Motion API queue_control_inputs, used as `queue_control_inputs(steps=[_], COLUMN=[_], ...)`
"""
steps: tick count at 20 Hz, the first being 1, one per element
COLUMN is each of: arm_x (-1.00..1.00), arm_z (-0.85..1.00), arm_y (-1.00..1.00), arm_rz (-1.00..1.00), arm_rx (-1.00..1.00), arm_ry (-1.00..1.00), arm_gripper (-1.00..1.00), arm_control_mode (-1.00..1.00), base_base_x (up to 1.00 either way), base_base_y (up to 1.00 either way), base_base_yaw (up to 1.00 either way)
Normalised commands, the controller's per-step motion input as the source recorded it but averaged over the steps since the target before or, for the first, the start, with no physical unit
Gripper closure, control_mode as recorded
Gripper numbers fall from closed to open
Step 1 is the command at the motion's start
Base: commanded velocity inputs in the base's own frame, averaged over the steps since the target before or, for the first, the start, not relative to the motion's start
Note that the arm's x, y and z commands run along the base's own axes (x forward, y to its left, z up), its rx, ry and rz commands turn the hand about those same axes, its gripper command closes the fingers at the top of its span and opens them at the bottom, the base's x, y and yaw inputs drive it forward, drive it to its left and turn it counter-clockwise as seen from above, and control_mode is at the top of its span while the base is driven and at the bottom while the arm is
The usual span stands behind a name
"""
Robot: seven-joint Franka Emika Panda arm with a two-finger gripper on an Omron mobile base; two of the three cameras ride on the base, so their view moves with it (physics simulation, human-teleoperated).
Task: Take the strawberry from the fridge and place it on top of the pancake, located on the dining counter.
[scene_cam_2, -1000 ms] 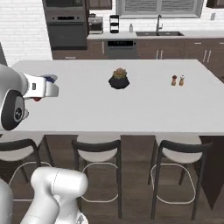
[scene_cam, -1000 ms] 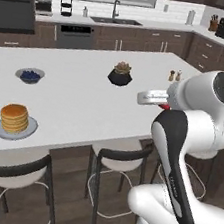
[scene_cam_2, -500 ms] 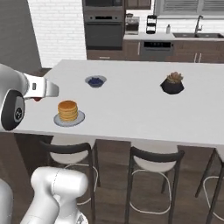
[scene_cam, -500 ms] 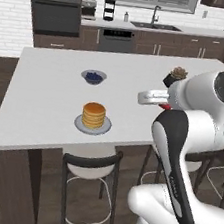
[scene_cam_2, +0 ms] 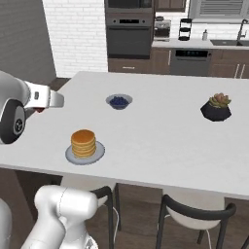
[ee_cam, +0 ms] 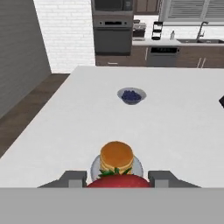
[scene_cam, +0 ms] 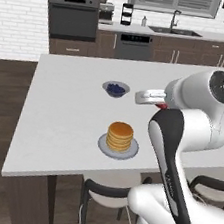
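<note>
A small red strawberry (ee_cam: 117, 180) sits between the two dark fingers (ee_cam: 74, 178) of my gripper (ee_cam: 118, 179), which is shut on it. In the left base view the gripper (scene_cam: 160, 105) hovers above the white dining counter (scene_cam: 64, 107), to the right of and higher than the pancake (scene_cam: 119, 136) on its grey plate (scene_cam: 129, 149). From the right, the gripper (scene_cam_2: 41, 110) hangs left of the pancake (scene_cam_2: 83, 142). The hand view puts the pancake (ee_cam: 116, 156) just beyond the berry. A tall matte grey face (scene_cam_2: 22, 44) at far left is a brick wall of the room.
A grey bowl of blueberries (scene_cam: 115, 89) stands behind the pancake. A dark pot with a plant (scene_cam_2: 216, 108) sits on the counter's right part. Stools (scene_cam_2: 194, 214) line the near edge. Ovens, a sink and brown cabinets run along the back wall.
The whole picture has shifted: the base has driven left along the counter, so the pancake now sits nearer the middle. The gripper keeps its hold on the strawberry.
</note>
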Motion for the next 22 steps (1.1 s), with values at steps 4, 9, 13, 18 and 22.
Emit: queue_control_inputs(steps=[4,9,13,18,22], arm_x=[1.00,0.93,0.74,0.44,0.19], arm_z=[-0.01,-0.58,-0.87,-0.87,-0.83], arm_y=[-0.14,0.00,0.00,0.02,0.04], arm_rz=[0.04,0.12,0.15,0.08,0.00], arm_rx=[0.09,0.05,0.00,-0.04,-0.20], arm_ry=[0.03,0.36,0.39,0.21,0.20], arm_gripper=[1.00,1.00,1.00,1.00,1.00], arm_control_mode=[-1.00,-1.00,-1.00,-1.00,-1.00], base_base_x=[0.00,0.00,0.00,0.00,0.00], base_base_y=[0.00,0.00,0.00,0.00,0.00], base_base_yaw=[0.00,0.00,0.00,0.00,0.00])
